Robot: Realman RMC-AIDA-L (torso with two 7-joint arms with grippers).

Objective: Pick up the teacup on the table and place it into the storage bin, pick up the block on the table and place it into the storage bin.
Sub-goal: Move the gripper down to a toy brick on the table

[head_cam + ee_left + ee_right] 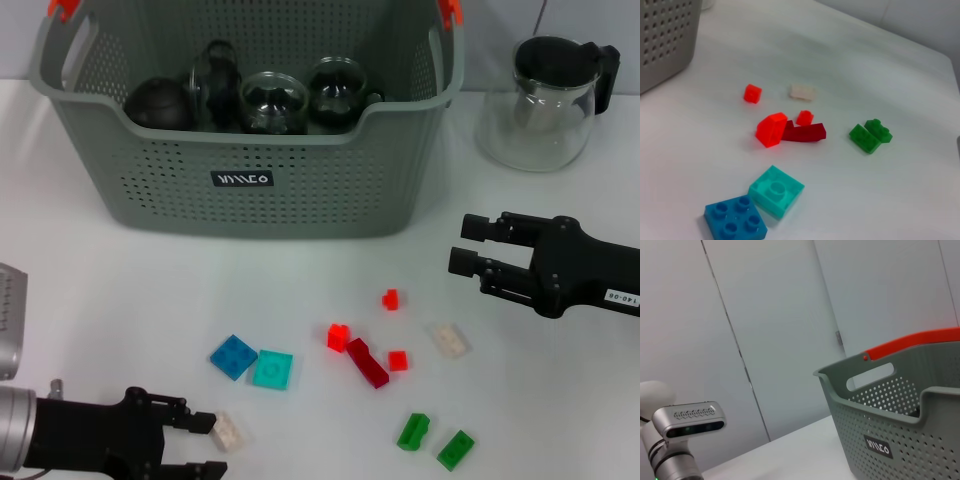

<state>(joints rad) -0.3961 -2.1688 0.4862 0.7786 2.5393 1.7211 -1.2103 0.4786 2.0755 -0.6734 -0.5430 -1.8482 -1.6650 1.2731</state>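
Observation:
The grey storage bin (250,170) stands at the back of the table and also shows in the right wrist view (900,435). Inside it lie several glass vessels, one like a clear teacup (272,100); no teacup stands on the table. Loose blocks are scattered in front. A cream block (228,432) lies just off the fingertips of my left gripper (208,444), which is low at the near left, open and holding nothing. Blue (735,220) and teal (776,191) blocks lie close ahead of it. My right gripper (460,245) hovers at the right, open and holding nothing.
A glass pitcher (540,95) with a black lid stands at the back right. Red (339,336), dark red (367,362), small red (390,298), cream (449,339) and green (412,431) blocks lie mid-table. The bin's corner (665,40) shows in the left wrist view.

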